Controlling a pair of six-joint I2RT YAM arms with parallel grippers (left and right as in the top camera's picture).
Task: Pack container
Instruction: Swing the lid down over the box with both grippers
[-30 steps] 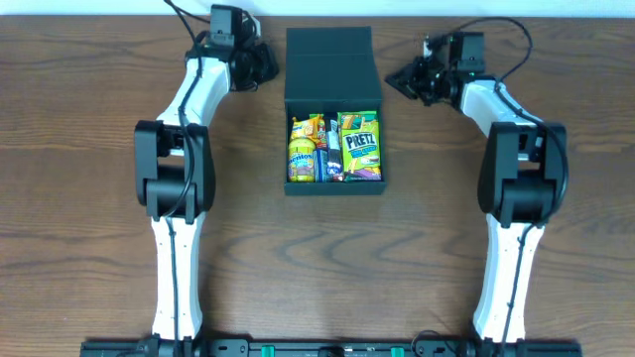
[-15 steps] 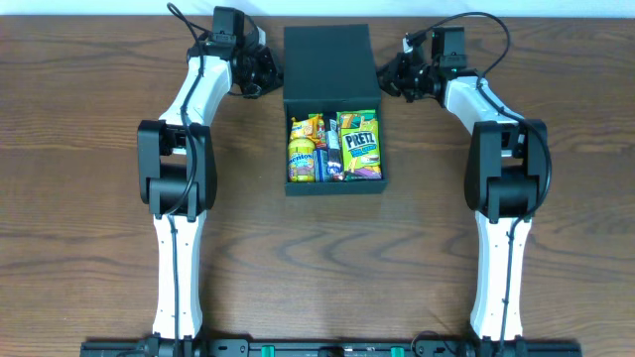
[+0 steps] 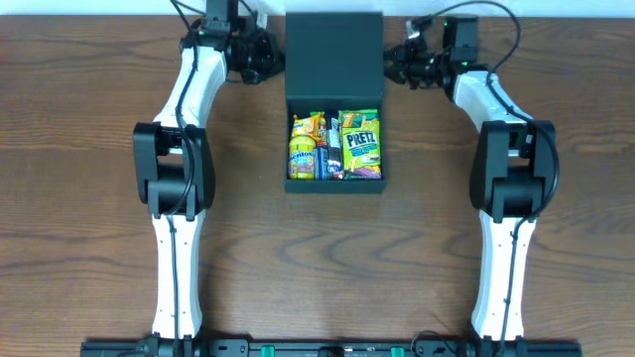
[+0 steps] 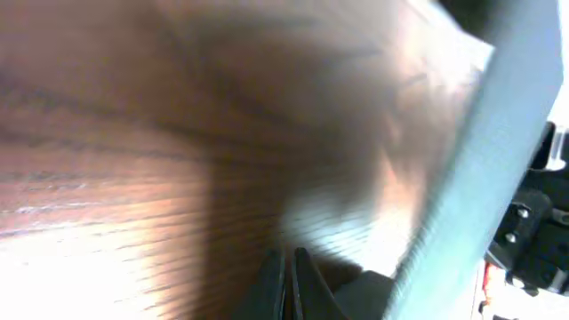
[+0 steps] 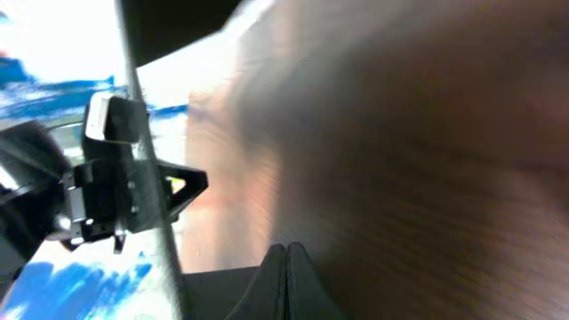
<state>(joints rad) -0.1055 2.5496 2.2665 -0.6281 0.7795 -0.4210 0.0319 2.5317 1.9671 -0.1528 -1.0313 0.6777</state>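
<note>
Left fingers (image 4: 286,283): pressed together tip to tip with nothing between them; the left wrist view is blurred.
Right fingers (image 5: 286,276): also closed on each other and empty, in an equally blurred view.
Left fingers, place: upper left of centre in the overhead view, just beside the left edge of the lid (image 3: 334,50); contact cannot be told.
Right fingers, place: upper right of centre in the overhead view, just beside the lid's right edge; contact cannot be told here either.
Lid from the wrists: in the left wrist view it is a grey-teal band slanting up the right side of the frame, to the right of the fingers. In the right wrist view it is a thin edge standing at the left, with black hardware beyond it too blurred to name.
Box (image 3: 334,186): dark, square and open, at top centre of the overhead frame; its filled part lies lower in the frame than both sets of fingers.
Packets (image 3: 362,144): a green Pretz pack on the right and yellow ones on the left, filling the box.
Counter (image 3: 89,248): dark brown wood under everything.
Left arm (image 3: 174,169), right arm (image 3: 511,169): white and black, rising from the bottom edge on either side of the box.
</note>
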